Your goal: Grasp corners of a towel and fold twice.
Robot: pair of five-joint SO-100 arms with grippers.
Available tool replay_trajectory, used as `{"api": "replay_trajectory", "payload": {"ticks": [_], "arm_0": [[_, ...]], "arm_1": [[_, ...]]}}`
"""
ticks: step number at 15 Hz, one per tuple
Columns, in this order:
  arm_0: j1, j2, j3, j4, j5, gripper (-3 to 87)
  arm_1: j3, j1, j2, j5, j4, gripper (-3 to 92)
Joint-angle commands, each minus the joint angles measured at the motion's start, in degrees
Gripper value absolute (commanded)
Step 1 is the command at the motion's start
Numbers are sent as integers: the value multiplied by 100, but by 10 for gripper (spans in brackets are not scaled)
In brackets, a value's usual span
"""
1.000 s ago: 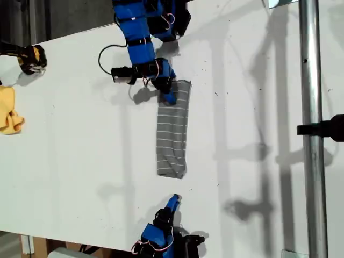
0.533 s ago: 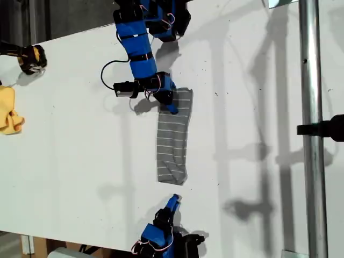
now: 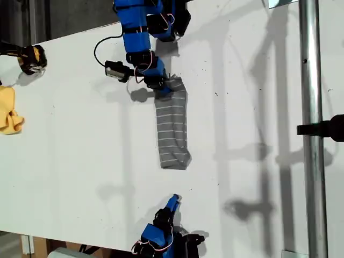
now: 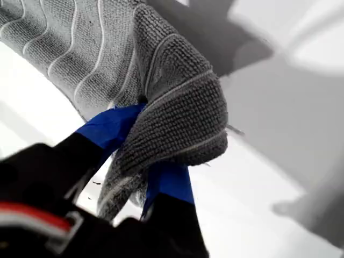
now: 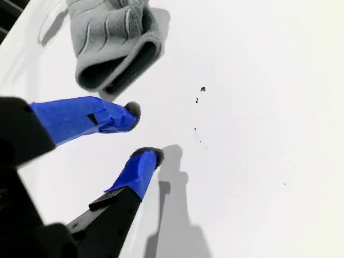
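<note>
- My first pincer (image 4: 145,156) was clamped on a bunched end of the towel (image 3: 172,129).
- My second pincer (image 5: 141,131) stood parted, empty, near the towel's folded end.
- The towel lay as a narrow strip mid-tabletop (image 3: 70,140).

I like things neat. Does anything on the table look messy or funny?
Yes. The towel is a long folded strip, but its end at my first gripper is bunched between the jaws, not flat. The yellow cloth lies crumpled at the exterior view's left edge.
</note>
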Motion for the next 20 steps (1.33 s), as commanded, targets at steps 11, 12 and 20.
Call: {"api": "replay_trajectory", "payload": {"ticks": [11, 12, 20], "arm_0": [[-26, 44, -88, 35, 79, 121], [-35, 44, -88, 26, 79, 121], [-18, 44, -97, 35, 53, 121]], "arm_1": [[-202, -185, 1723, -18, 237, -1], [-439, -141, 1354, -281, -404, -1], [-4298, -132, -2619, -1696, -1600, -1]]}}
